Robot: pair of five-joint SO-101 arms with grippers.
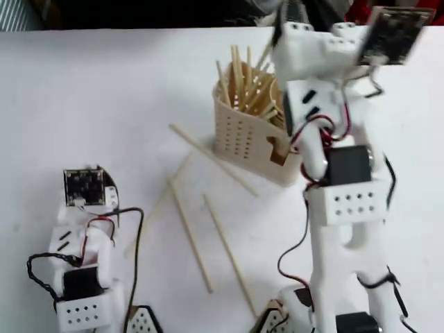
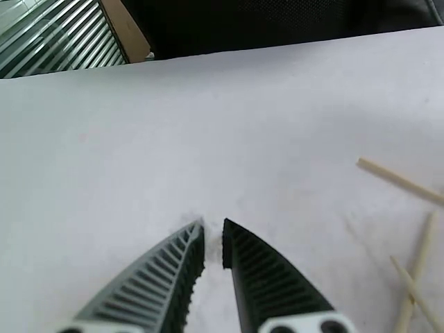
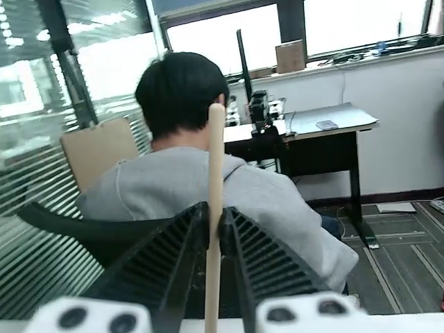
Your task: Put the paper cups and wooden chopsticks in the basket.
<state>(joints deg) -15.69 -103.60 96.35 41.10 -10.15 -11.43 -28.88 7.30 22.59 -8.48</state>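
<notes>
A cream perforated basket (image 1: 243,139) stands at the table's middle back with several wooden chopsticks (image 1: 243,80) upright in it. My right gripper (image 3: 215,218) is raised high above the basket, shut on one chopstick (image 3: 216,159) that stands up between its fingers. Three loose chopsticks lie on the table in front of the basket: one slanted (image 1: 211,158), and two nearer the front (image 1: 189,232) (image 1: 229,243). My left gripper (image 2: 212,239) rests low over bare table at the front left, shut with nothing in it. Ends of the loose chopsticks (image 2: 399,182) lie off to its side.
The right arm (image 1: 347,194) towers beside the basket, and its cables hang along its front. The left arm (image 1: 83,277) is folded at the front left corner. A fainter chopstick (image 1: 163,198) lies left of the loose ones. A person sits in a chair beyond the table's far edge.
</notes>
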